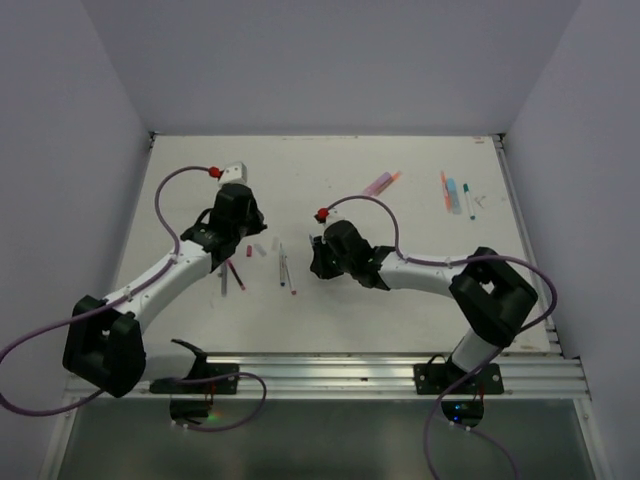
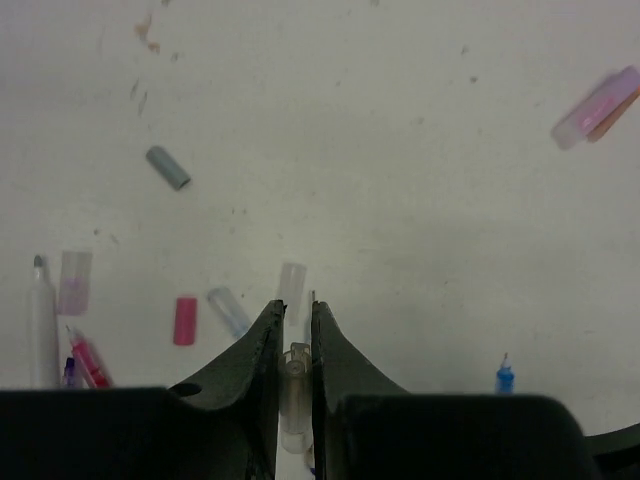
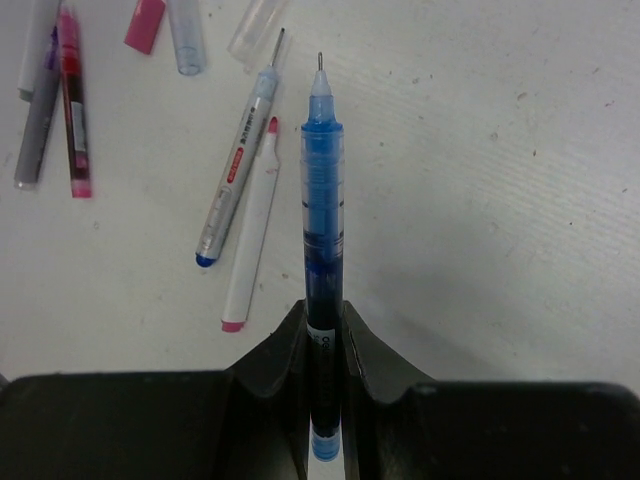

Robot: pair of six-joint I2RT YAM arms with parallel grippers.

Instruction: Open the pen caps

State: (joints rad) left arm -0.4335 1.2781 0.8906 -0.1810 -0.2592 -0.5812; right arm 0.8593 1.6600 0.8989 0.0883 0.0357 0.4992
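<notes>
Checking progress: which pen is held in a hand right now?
The blue pen, shut in the right hand, its tip bare; the other pens lie on the table.

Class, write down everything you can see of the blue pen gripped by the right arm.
The blue pen is a translucent plastic stick with dark ink inside, a paler front section and a fine metal needle tip, uncapped. The right gripper is shut on its rear barrel, and the pen points straight out from it.
</notes>
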